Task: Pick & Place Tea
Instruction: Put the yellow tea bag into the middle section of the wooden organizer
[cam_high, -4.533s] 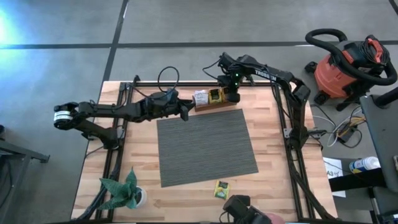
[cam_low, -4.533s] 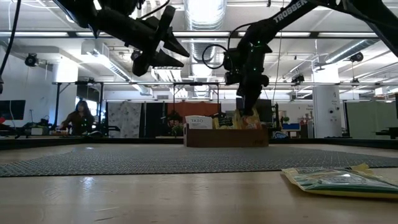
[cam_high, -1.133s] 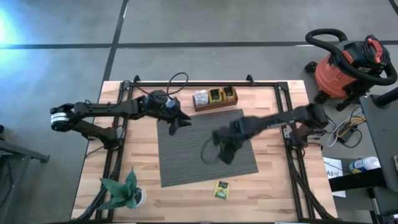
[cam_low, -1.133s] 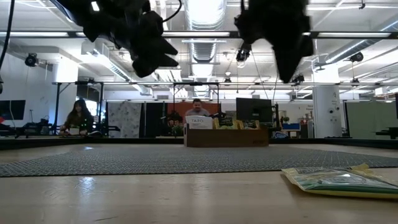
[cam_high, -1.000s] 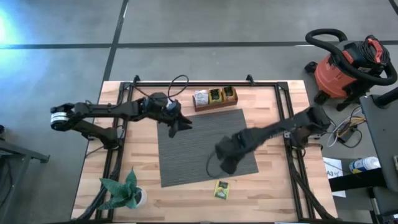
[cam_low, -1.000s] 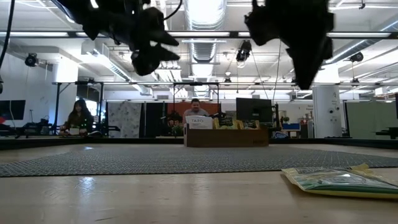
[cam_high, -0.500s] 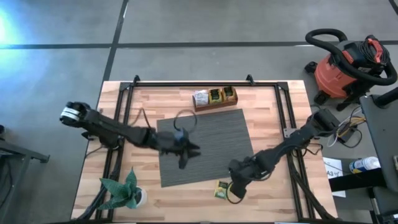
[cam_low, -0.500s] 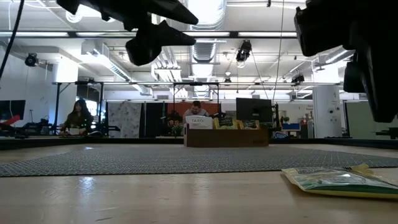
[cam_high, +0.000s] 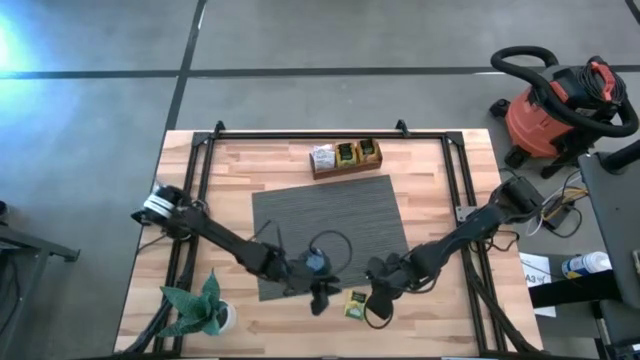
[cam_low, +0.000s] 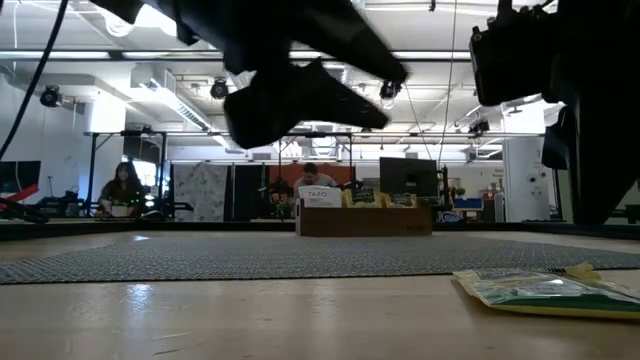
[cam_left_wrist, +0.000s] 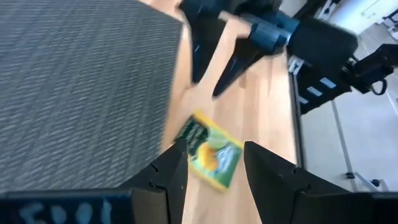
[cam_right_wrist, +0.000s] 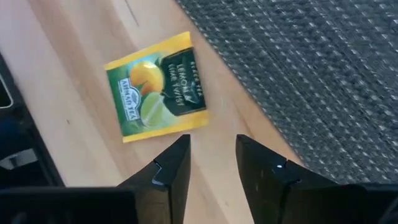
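hovering over the bare tabletop (cam_high: 470, 300), our right end effector (cam_high: 375, 305) stands with fingers apart and empty, and our left end effector (cam_high: 320, 300) is likewise spread and empty. the grey mat (cam_high: 330, 225) lies just beside both, a tea box (cam_high: 345, 157) well apart. the green-yellow tea packet (cam_high: 356, 304) lies flat between the two end effectors, untouched.

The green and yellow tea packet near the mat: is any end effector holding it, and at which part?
Neither. The tea packet lies flat on the wood. The right end effector and left end effector are both open above it.
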